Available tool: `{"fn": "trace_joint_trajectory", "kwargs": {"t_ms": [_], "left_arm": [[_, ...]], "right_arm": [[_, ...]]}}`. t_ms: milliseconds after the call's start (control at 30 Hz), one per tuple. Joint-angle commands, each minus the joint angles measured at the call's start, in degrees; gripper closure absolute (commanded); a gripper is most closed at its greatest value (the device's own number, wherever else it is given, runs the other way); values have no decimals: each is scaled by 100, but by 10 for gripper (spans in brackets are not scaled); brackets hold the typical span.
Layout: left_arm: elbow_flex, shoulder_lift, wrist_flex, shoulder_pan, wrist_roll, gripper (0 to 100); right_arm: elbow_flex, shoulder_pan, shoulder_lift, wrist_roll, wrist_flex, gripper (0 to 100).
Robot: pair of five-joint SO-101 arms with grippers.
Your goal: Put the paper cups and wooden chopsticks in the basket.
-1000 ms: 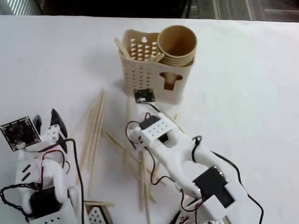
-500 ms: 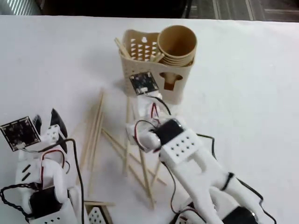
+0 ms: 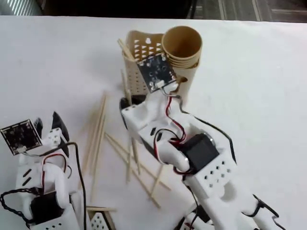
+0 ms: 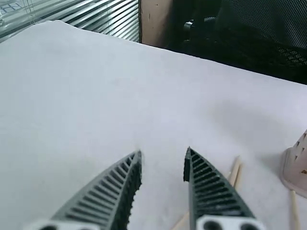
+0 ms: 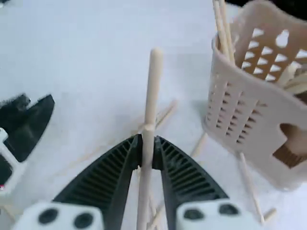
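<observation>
My right gripper point(image 5: 147, 142) is shut on one wooden chopstick point(image 5: 153, 86), gripped near its middle and held almost upright just beside the cream perforated basket point(image 5: 254, 100). In the high view this chopstick point(image 3: 125, 85) stands against the near-left side of the basket point(image 3: 139, 52). A stack of brown paper cups point(image 3: 182, 44) sits in the basket's right half, with several chopsticks leaning in its left half. Several more chopsticks point(image 3: 98, 136) lie scattered on the white table. My left gripper point(image 4: 163, 154) rests open and empty at the near left, over bare table.
The right arm point(image 3: 192, 158) reaches diagonally across the loose chopsticks from the near right. The left arm's base point(image 3: 43, 191) fills the near-left corner. The white table extends bare to the far left and to the right of the basket.
The right arm has lifted a chopstick off the table and swung forward to the basket's left side. The left arm has not moved.
</observation>
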Motion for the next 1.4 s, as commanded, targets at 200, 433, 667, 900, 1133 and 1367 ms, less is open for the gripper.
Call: {"fn": "trace_joint_trajectory", "kwargs": {"t_ms": [200, 433, 667, 900, 1133, 1367], "left_arm": [[-18, -57, -114, -31, -35, 842], [-18, -57, -114, -31, -35, 842], [-18, -57, -123, -31, -35, 842], [-18, -57, -123, -31, -35, 842], [-18, -57, -123, -31, -35, 842], [-18, -57, -123, -31, -35, 842]], "right_arm": [[-589, 497, -163, 686, -2220, 981], [-607, 1024, -119, 686, -3767, 981], [-615, 1596, 479, 695, -5059, 981], [-607, 1938, 1244, 659, -5253, 981], [-668, 1886, 1692, 686, -4708, 981], [-800, 1921, 2018, 695, -4435, 923]]}}
